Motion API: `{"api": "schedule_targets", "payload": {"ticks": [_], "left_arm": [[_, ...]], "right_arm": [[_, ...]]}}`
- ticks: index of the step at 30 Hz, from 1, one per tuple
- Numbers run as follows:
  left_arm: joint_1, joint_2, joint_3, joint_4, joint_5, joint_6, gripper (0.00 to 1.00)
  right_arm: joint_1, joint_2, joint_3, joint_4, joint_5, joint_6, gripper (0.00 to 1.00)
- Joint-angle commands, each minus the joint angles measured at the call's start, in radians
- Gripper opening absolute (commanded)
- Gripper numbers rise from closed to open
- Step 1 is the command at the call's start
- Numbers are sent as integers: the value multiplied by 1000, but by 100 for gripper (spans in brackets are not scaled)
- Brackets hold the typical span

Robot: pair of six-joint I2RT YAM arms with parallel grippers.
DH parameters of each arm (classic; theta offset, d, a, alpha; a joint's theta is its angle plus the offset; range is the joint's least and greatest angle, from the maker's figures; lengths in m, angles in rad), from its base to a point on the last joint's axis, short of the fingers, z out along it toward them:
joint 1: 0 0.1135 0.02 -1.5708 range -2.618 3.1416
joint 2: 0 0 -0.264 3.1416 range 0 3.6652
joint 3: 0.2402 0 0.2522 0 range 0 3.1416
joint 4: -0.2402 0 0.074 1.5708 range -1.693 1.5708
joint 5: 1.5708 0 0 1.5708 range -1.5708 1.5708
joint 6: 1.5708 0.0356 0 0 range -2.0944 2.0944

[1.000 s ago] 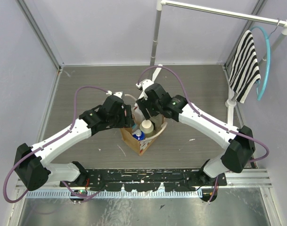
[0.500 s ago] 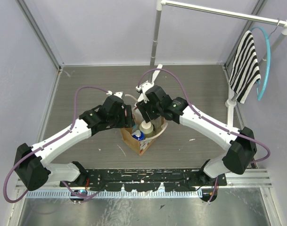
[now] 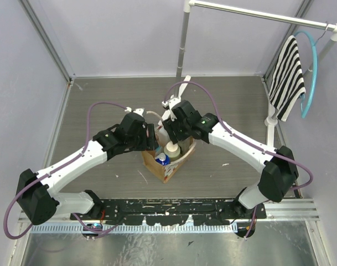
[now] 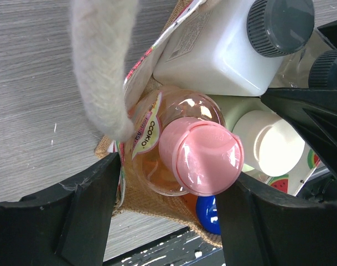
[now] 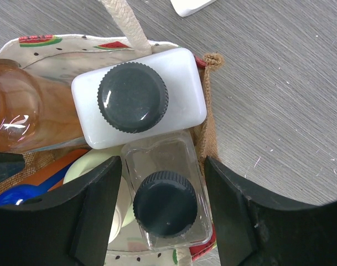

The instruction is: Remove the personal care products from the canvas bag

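Currently at the first grasp, with nothing lifted out yet. Find the canvas bag (image 3: 160,168) upright mid-bench (image 3: 102,94), between both arms, with all five bottles packed inside, caps up. See the right pincer (image 5: 163,183) lowered over the clear bottle (image 5: 166,206) at the bag's rim, pads on either side of it — read that as still closing, not yet pinching it. See the white squarish bottle (image 5: 182,83) touching the clear one. See the left pincer (image 4: 174,183) astride the peach-orange bottle (image 4: 154,124) with the pink cap, one finger seemingly outside the bag wall, below the cream handle (image 4: 102,66); cannot tell whether spread or gripping. Note the cream bottle (image 4: 273,144) and the blue cap (image 4: 204,214) wedged among the rest. Judge the next move as a straight upward pull on the clear bottle — slow enough to slip past the white neighbour — then a set-down on bare bench well apart from the bag. Expect the bag to rise with it unless steadied from the left side.
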Motion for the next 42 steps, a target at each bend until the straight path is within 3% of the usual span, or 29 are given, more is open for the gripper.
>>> {"api": "schedule_targets", "payload": {"ticks": [1, 10, 14, 17, 26, 36, 42], "left_arm": [[0, -4, -39, -29, 38, -24, 72], [0, -16, -40, -32, 39, -27, 72], [0, -37, -33, -47, 31, -24, 72], [0, -55, -24, -60, 27, -24, 73], [-1, -88, -18, -75, 27, -24, 73], [-8, -116, -43, -72, 44, -37, 76], [-7, -124, -43, -75, 52, -37, 76]], "right_arm": [[7, 37, -40, -75, -75, 25, 67], [9, 130, -30, -135, -105, 4, 66], [8, 121, -2, -155, -83, 7, 45], [8, 72, 56, -174, -29, 21, 41], [8, -33, 344, -270, 103, 68, 41], [9, -92, 401, -287, 182, 105, 41], [-4, -105, 548, -335, 261, 103, 41]]}}
